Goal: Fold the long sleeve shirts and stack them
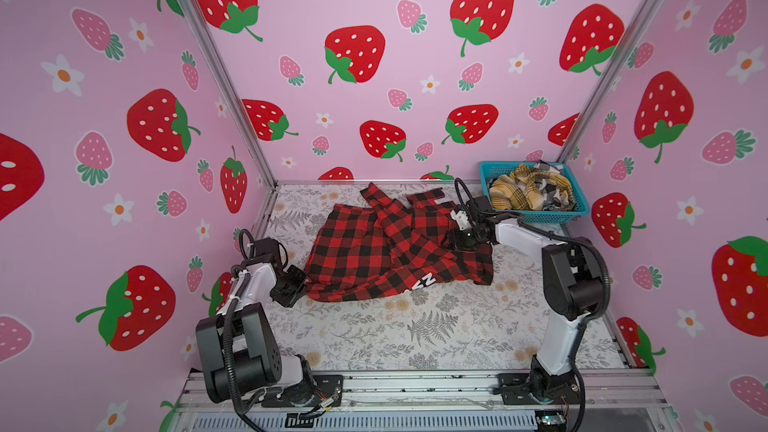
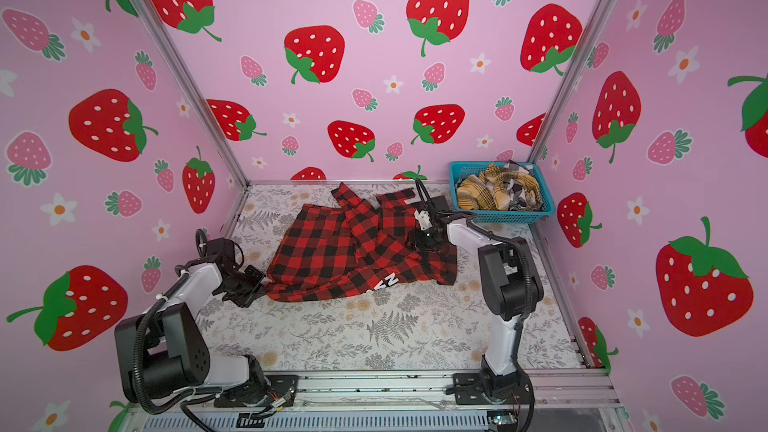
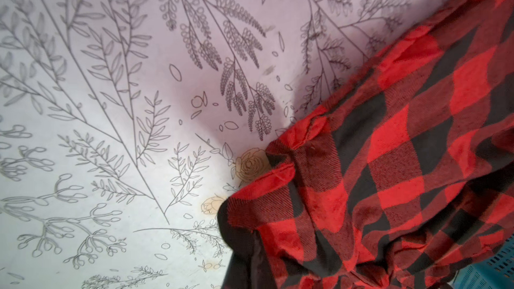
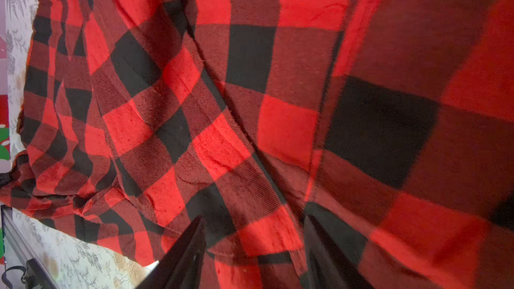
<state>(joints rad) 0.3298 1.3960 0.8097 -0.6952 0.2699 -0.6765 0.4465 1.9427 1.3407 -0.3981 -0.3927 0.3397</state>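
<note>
A red-and-black checked long sleeve shirt (image 1: 374,243) (image 2: 332,247) lies crumpled at the back middle of the table, with white lettering (image 1: 426,281) on its near hem. My left gripper (image 1: 297,284) (image 2: 254,284) is at the shirt's near left corner and shut on that edge. In the left wrist view the bunched cloth (image 3: 361,190) hides the jaws. My right gripper (image 1: 457,239) (image 2: 422,239) hovers over the shirt's right part. Its black fingers (image 4: 192,246) stand apart, open, just above the cloth (image 4: 250,107). A mustard plaid shirt (image 1: 523,193) and a black-and-white one (image 1: 550,189) lie in the basket.
The turquoise mesh basket (image 1: 536,214) (image 2: 503,214) stands at the back right corner, close behind the right arm. Pink strawberry walls enclose the floral table (image 1: 415,334) on three sides. An aluminium rail (image 1: 415,384) runs along the near edge.
</note>
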